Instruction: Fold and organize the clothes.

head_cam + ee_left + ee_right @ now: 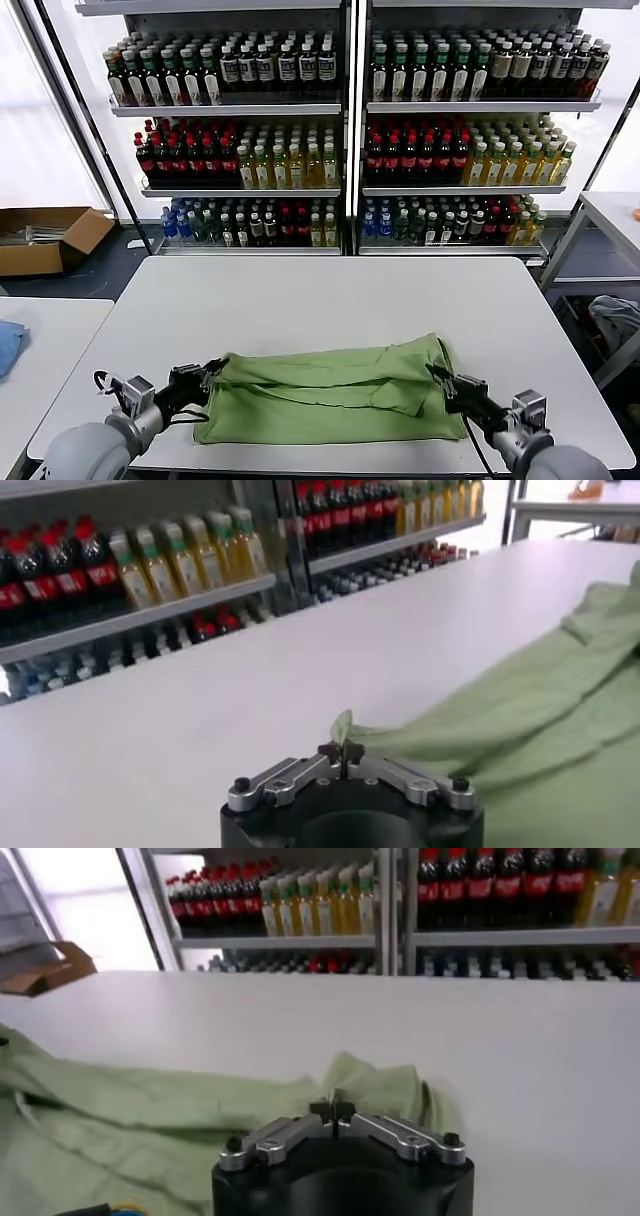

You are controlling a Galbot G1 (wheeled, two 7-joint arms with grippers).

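The clothes, a light green shirt [330, 395], lie folded into a long band across the near part of the white table [300, 300]. My left gripper [208, 372] sits at the shirt's left end, a little above the table. In the left wrist view this gripper [341, 752] is shut on a corner of the green fabric [520, 710]. My right gripper [440, 380] is at the shirt's right end. In the right wrist view its jaws [333, 1110] are slightly open at the edge of the shirt [150, 1118]. No buttons or graphic show.
Shelves of bottles [340, 130] stand behind the table. A cardboard box [40, 240] lies on the floor at far left. A blue cloth [8, 345] rests on the left side table, a grey-blue bundle [615, 320] lies at right.
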